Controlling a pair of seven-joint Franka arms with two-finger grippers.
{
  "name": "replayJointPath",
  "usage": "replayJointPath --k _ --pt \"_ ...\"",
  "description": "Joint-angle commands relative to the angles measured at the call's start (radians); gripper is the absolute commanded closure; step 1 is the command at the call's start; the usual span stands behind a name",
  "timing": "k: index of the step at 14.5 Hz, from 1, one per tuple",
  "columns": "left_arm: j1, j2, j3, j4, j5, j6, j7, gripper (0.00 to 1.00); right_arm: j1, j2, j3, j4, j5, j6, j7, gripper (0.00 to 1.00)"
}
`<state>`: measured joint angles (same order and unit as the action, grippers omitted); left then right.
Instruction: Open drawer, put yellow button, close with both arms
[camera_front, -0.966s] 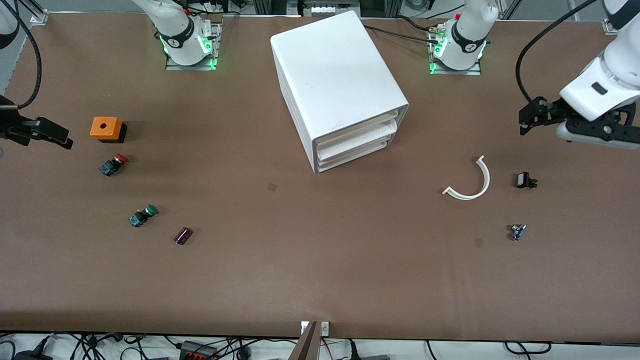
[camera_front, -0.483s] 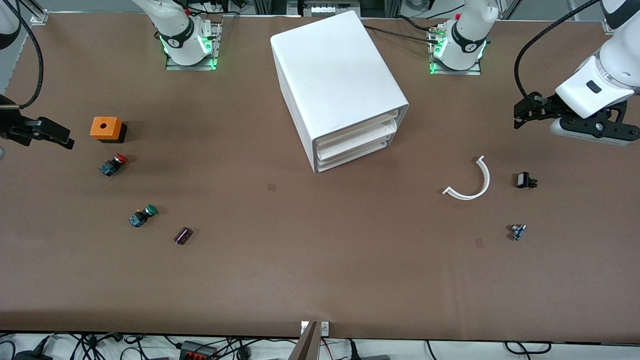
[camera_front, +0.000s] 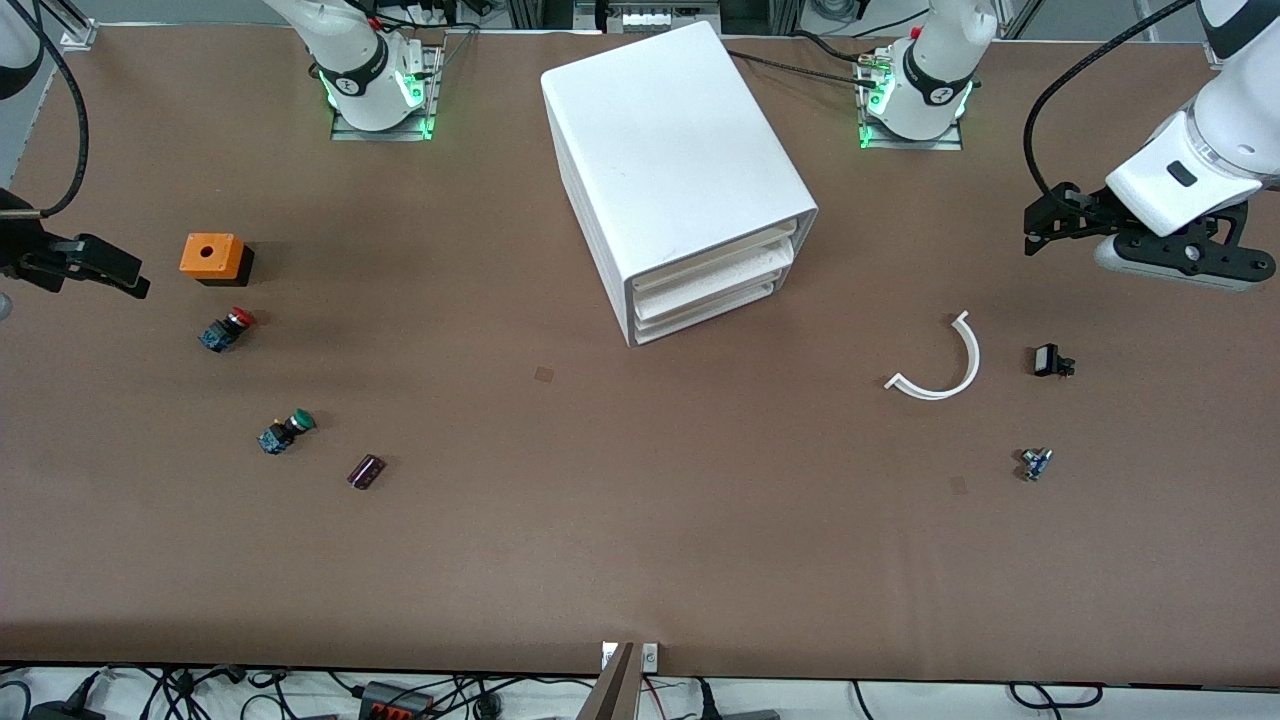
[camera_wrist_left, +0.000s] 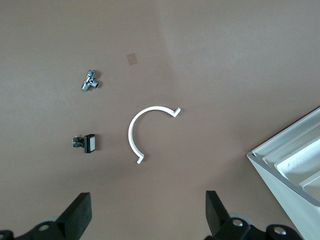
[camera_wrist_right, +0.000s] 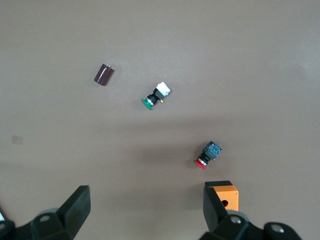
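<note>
The white cabinet (camera_front: 670, 150) stands mid-table near the bases, and its corner shows in the left wrist view (camera_wrist_left: 295, 165). The drawer (camera_front: 715, 262), the top of three, sits flush and shut. The yellow button lies at the right arm's end of the table. My left gripper (camera_front: 1040, 220) hangs open and empty over the left arm's end of the table; the left wrist view (camera_wrist_left: 147, 220) shows bare table between its fingers. My right gripper (camera_front: 110, 270) is open and empty over the right arm's end, beside the yellow button; it also shows in the right wrist view (camera_wrist_right: 147, 215).
At the right arm's end lie the yellow button, a red-capped button (camera_front: 226, 329), a green-capped button (camera_front: 286, 431) and a dark cylinder (camera_front: 366, 471). At the left arm's end lie a white curved strip (camera_front: 945, 365), a black switch (camera_front: 1050, 361) and a small metal part (camera_front: 1035, 463).
My left gripper has drawn a little toward the bases' edge of the table and toward the cabinet. The right gripper has barely moved. Nothing on the table has shifted.
</note>
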<state>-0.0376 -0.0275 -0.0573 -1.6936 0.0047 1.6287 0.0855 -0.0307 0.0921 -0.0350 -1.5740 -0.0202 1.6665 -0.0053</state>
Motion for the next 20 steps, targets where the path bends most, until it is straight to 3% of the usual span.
replayJointPath --k 1,7,12,20 --pt "-0.001 0.015 0.004 0.032 -0.012 -0.02 0.007 0.0 0.014 -0.011 0.003 0.002 -0.013 -0.007 -0.004 0.0" --pt "-0.004 0.015 0.002 0.034 -0.012 -0.02 0.005 0.0 0.008 -0.035 -0.002 -0.006 -0.017 -0.054 -0.016 0.0" --pt "-0.004 0.015 0.002 0.034 -0.012 -0.02 0.005 0.0 0.009 -0.107 -0.002 -0.118 -0.018 0.033 -0.022 0.0" --pt "-0.004 0.015 0.002 0.034 -0.012 -0.02 0.01 0.0 0.009 -0.106 -0.002 -0.112 -0.018 0.016 -0.027 0.0"
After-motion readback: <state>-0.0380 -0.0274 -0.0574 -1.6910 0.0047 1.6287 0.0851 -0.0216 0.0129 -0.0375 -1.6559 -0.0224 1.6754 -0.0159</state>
